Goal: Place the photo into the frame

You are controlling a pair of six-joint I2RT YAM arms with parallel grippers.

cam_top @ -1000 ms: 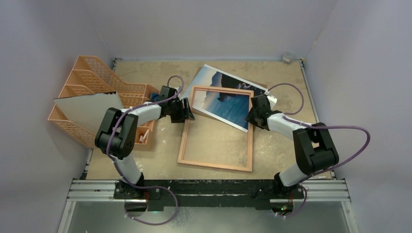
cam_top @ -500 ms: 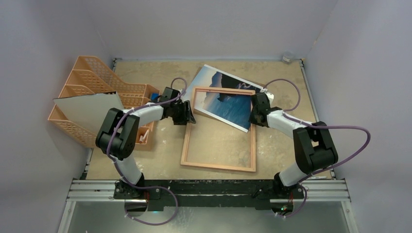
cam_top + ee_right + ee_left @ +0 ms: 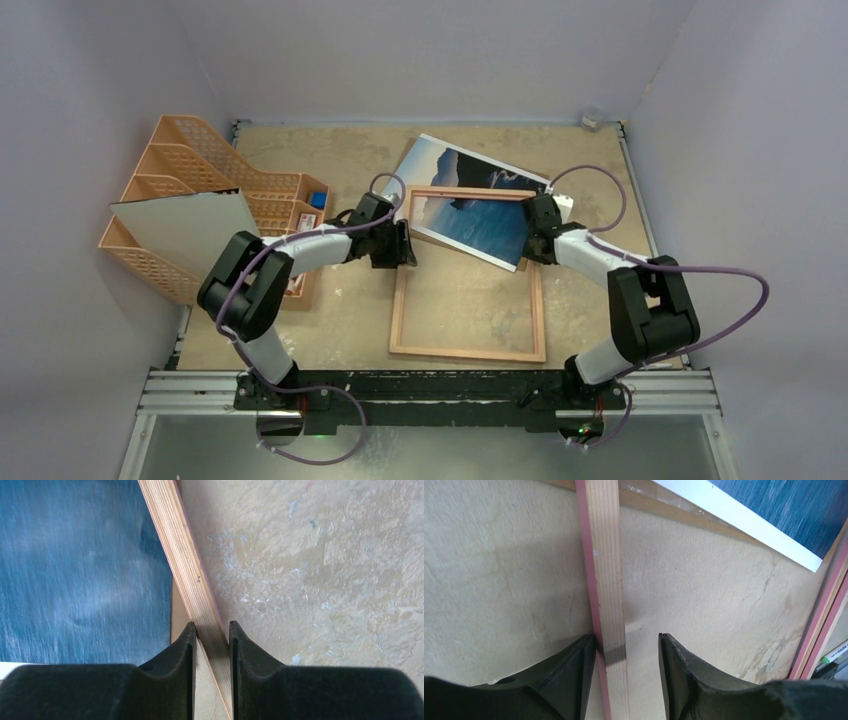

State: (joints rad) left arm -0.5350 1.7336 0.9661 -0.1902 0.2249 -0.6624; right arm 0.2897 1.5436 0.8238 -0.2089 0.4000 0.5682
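The frame lies flat with its tan wood rim up, and its far end overlaps the photo, a sea and sky print lying askew at the back. My left gripper straddles the frame's left rail. It is open: the left finger touches the rail's pink edge and the right finger stands off it. My right gripper is shut on the right rail, which runs at a slant between its fingers. The blue photo shows beside that rail, and its white border shows in the left wrist view.
Orange file organisers stand at the left with a greyish-white sheet leaning on them. A brown board edge shows under the photo. A small grey object sits in the back right corner. Walls enclose the table.
The frame has slid to the right and turned squarer to the table, both arms moving with it. The right gripper's jaws closed onto the right rail and the left jaws narrowed a little.
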